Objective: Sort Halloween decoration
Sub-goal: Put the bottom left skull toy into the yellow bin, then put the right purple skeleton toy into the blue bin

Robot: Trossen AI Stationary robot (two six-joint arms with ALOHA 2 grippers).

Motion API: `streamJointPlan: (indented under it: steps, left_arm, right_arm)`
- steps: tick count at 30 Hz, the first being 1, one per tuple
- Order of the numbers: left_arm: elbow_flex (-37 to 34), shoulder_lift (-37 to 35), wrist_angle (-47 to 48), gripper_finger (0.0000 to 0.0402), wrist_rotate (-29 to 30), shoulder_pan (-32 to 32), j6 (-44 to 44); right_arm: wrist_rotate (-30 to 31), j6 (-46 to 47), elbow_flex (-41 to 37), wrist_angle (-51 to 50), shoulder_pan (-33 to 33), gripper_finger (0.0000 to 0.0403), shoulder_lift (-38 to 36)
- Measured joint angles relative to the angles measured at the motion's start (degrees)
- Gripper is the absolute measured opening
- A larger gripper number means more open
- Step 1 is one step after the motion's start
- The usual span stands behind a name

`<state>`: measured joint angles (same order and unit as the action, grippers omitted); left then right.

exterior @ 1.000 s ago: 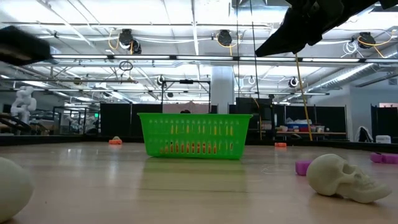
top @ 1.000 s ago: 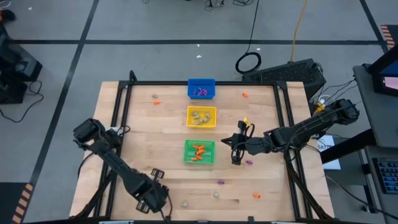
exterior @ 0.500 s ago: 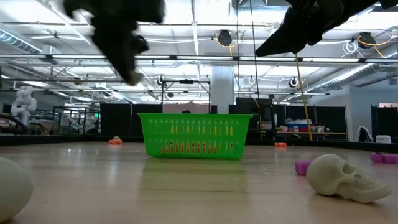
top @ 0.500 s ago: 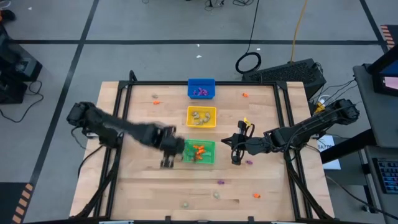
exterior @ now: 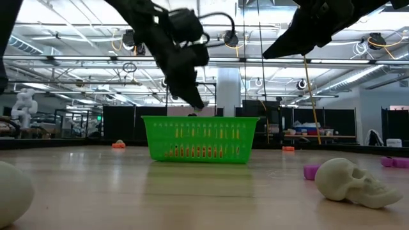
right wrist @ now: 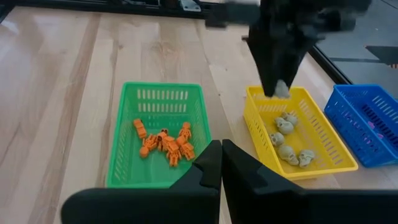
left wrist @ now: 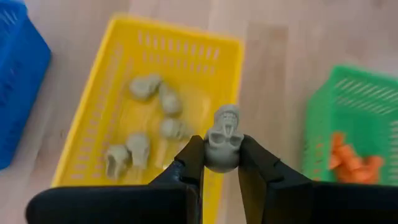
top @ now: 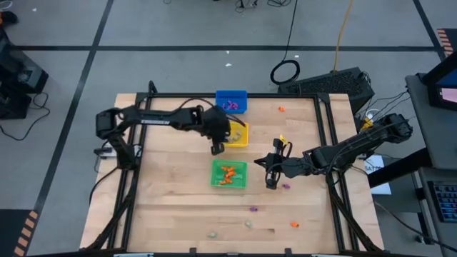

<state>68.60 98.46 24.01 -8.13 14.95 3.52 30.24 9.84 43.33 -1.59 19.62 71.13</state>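
Observation:
My left gripper [left wrist: 221, 149] hangs over the near left corner of the yellow bin [top: 241, 134], shut on a pale beige skull [left wrist: 222, 144]. The bin holds several more skulls [left wrist: 144, 121]. Toward the near edge from it stands the green bin [top: 229, 175] with orange figures [right wrist: 165, 144]. On its far side is the blue bin [top: 231, 101] with purple trinkets. My right gripper [top: 270, 183] waits shut, right of the green bin. Loose trinkets rest on the wood, among them a skull [exterior: 354, 183]. My left gripper pinches the skull by its two sides [left wrist: 209, 148] between its two fingertips. The fingers slant down, coming from the table's left. The skull is lifted clear above the yellow bin's corner, its face turned back toward the wrist camera.
Loose pieces lie on the table: orange ones [top: 179, 116] [top: 281, 109] [top: 293, 224], purple ones [top: 286, 185] [top: 252, 210] and pale ones [top: 248, 223] [top: 212, 233]. A black frame [top: 139, 143] runs along the table's sides. Bare wood spreads left of the bins.
My left gripper has swung from the table's near edge toward the far edge and to the right, past the green bin's left side, up to the yellow bin's near left corner. My right arm has kept still.

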Motion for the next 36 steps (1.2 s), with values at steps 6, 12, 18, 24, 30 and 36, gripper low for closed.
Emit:
streamJointPlan:
  steps: [6, 12, 18, 24, 30, 36]
  left_arm:
    - [0.0, 5.21, -2.35, 0.0053, -0.04, 3.88, 1.51]
    - [0.0, 8.8, -4.81, 0.0053, -0.79, 5.91, 1.82]
    - [0.0, 10.15, -6.13, 0.0083, -0.72, 5.98, 1.93]
    - [0.0, 9.63, -5.24, 0.0165, -0.26, 6.04, 2.92]
    - [0.0, 7.3, -5.48, 0.0173, 1.53, 5.83, 3.6]
    - [-1.96, 1.43, -7.51, 0.0077, 4.17, 3.99, 4.57]
  right_arm:
    - [0.0, -0.17, 0.0, -0.01, 0.0, 0.0, 0.0]
    - [0.0, -0.16, 0.0, -0.14, 0.0, 0.0, 0.0]
    - [0.0, -0.19, 0.0, -0.12, 0.0, 0.0, 0.0]
    - [0.0, -0.1, 0.0, -0.15, 0.0, 0.0, 0.0]
    - [0.0, -0.03, 0.0, -0.55, -0.02, 0.0, 0.0]
    - [-0.29, 3.38, 0.0, -2.56, 0.0, 0.0, -0.02]
